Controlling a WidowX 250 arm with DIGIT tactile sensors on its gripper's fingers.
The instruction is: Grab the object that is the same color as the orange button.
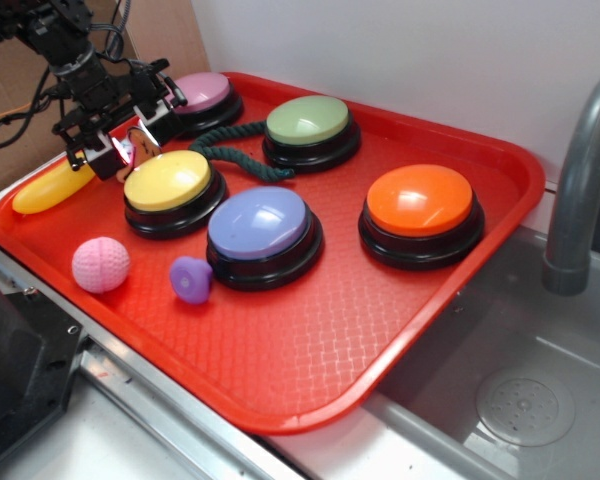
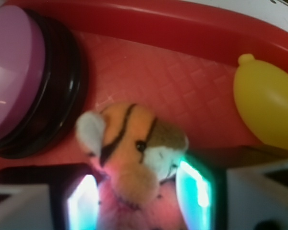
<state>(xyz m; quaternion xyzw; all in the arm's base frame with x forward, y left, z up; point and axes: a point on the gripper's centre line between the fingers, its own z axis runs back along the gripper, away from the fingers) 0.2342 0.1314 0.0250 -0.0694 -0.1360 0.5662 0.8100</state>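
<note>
— What's on the red tray (image 1: 310,390)?

— Five dome buttons, the orange button (image 1: 420,205) nearest the sink, plus a pink ball (image 1: 101,265), a yellow banana toy (image 1: 50,187) and a green rope (image 1: 235,160).

— And the arm?

— It reaches in from the back left corner, gripper (image 1: 130,145) low beside the yellow button (image 1: 170,185), fingers (image 2: 81,201) pressed against the plush toy (image 2: 132,143).

— The toy?

— Orange-brown, dark stripes, white patches, between banana and pink button (image 2: 12,72).

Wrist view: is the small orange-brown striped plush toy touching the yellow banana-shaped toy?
No, the plush toy lies apart from the banana toy, with bare red tray between them.
</note>
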